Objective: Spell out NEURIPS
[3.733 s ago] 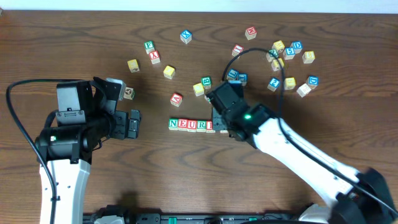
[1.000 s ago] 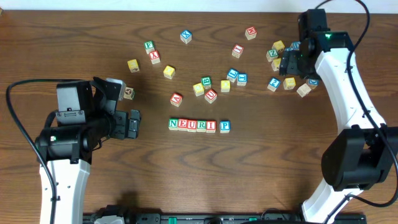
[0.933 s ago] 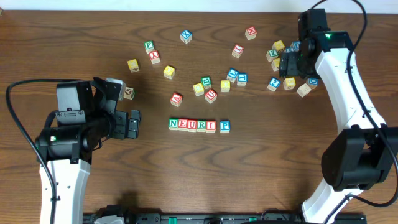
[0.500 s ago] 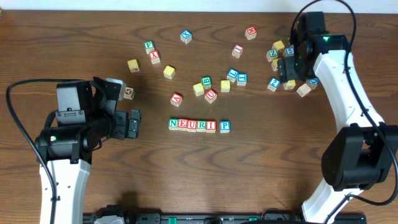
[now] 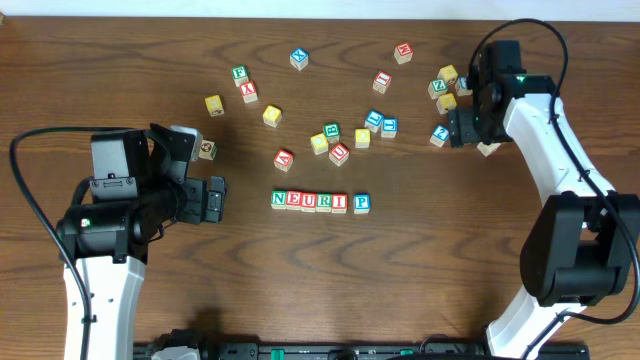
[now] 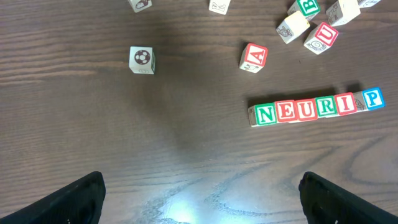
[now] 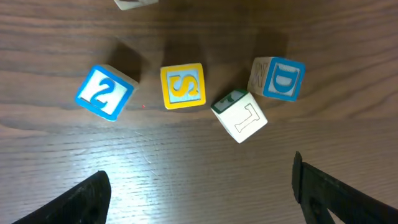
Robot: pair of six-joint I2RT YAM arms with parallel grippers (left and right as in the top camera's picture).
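A row of cubes reading N, E, U, R, I, P [image 5: 320, 201] lies mid-table, with a small gap before the blue P [image 5: 361, 203]. It also shows in the left wrist view [image 6: 314, 107]. The yellow-bordered S cube [image 7: 182, 86] lies flat among the right-hand cluster, seen in the right wrist view; overhead it is hidden under the right arm. My right gripper [image 5: 462, 128] [image 7: 202, 186] hovers over that cluster, open and empty, with the S just ahead of its fingers. My left gripper [image 5: 215, 198] [image 6: 202, 193] is open and empty, left of the row.
Beside the S lie a blue 2 cube [image 7: 103, 92], a white I cube [image 7: 241, 116] and a blue D cube [image 7: 281, 78]. Several other loose cubes are scattered behind the row, among them a red A cube [image 6: 254, 57] and a ball-picture cube [image 6: 142, 59].
The right arm has left the row, swung to the far right cluster, then come down and left over it. The P stays at the row's end. The left arm has not moved.
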